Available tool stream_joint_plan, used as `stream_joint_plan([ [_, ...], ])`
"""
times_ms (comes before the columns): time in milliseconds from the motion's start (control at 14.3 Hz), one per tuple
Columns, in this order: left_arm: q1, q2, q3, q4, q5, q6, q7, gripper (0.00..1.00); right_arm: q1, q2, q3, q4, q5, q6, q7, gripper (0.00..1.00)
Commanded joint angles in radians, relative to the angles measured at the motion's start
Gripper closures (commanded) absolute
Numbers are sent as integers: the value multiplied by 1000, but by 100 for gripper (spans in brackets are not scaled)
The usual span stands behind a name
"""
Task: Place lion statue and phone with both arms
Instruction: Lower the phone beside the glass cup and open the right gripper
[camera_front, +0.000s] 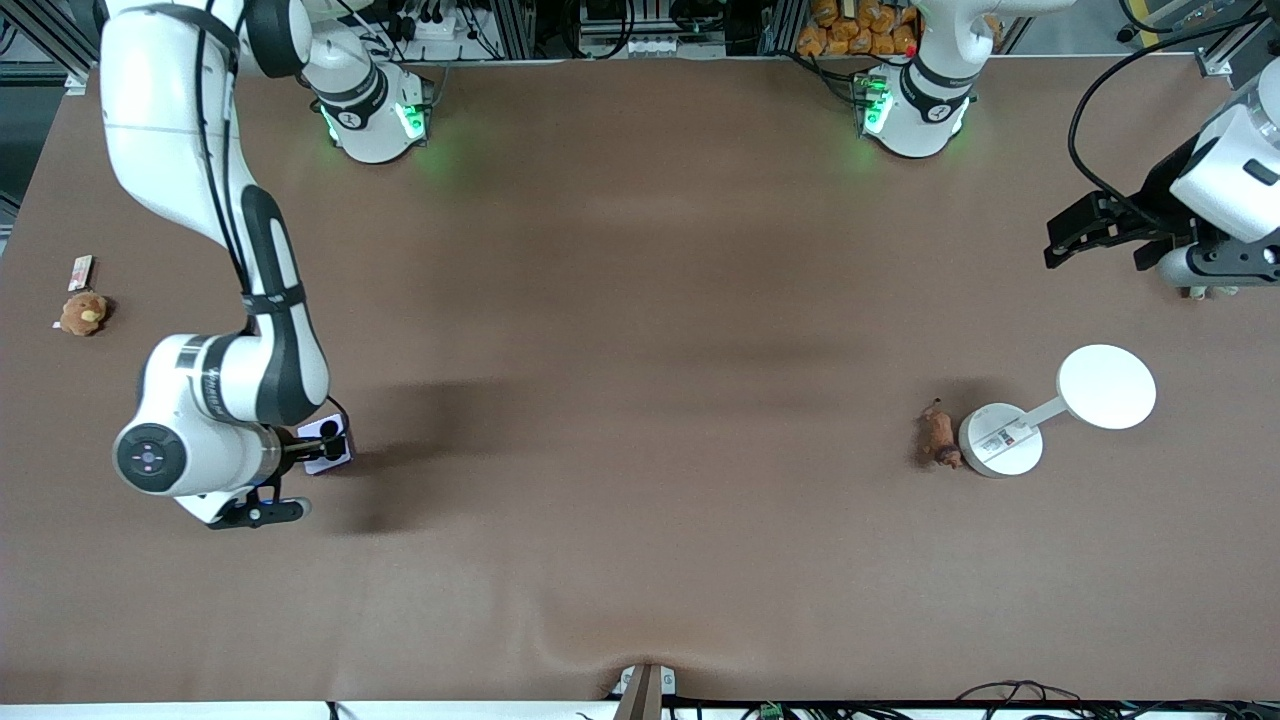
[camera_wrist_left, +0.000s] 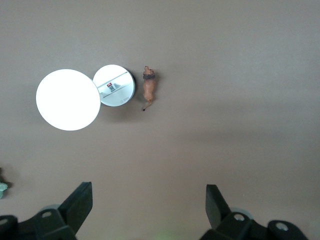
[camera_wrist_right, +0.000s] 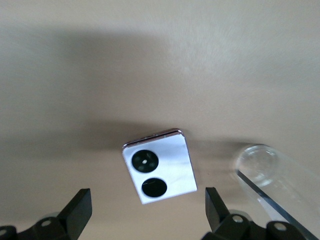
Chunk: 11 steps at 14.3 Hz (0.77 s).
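Note:
The phone (camera_front: 328, 447) (camera_wrist_right: 159, 171) is a pale lilac square that lies on the table at the right arm's end, its two black circles facing up. My right gripper (camera_front: 312, 447) (camera_wrist_right: 147, 200) hangs just over it, open, with both fingers clear of the phone's edges. The lion statue (camera_front: 938, 437) (camera_wrist_left: 148, 87), small and reddish-brown, lies on the table toward the left arm's end. My left gripper (camera_front: 1065, 240) (camera_wrist_left: 148, 195) is open and holds nothing. It is up in the air over the table at that end, apart from the statue.
A white stand with a round base (camera_front: 1000, 440) (camera_wrist_left: 114, 86) and a flat disc (camera_front: 1107, 387) (camera_wrist_left: 67, 100) sits right beside the statue. A brown plush (camera_front: 84, 313) and a small card (camera_front: 80, 271) lie near the table edge at the right arm's end. A clear transparent piece (camera_wrist_right: 265, 170) shows beside the phone.

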Motion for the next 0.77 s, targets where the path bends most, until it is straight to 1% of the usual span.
stream_joint_plan([
  [0,-4,-2,-1,-1,7,9,9,0,0,-95,8,35,-15,-64,-9,0],
  [210,-2,-7,-1,-1,5,9,9,0,-9,-219,10,29,-11,-74,-11,0],
  [491,1,-16,-1,-1,7,-9,6,0,-9,-394,7,24,-6,-261,-17,0],
  [631,1,-16,-1,0,7,-11,-6,0,-40,-494,16,-23,-14,-301,-17,0],
  [701,1,-16,-1,0,7,-20,-8,0,-61,-549,37,-66,-15,-309,-17,0],
])
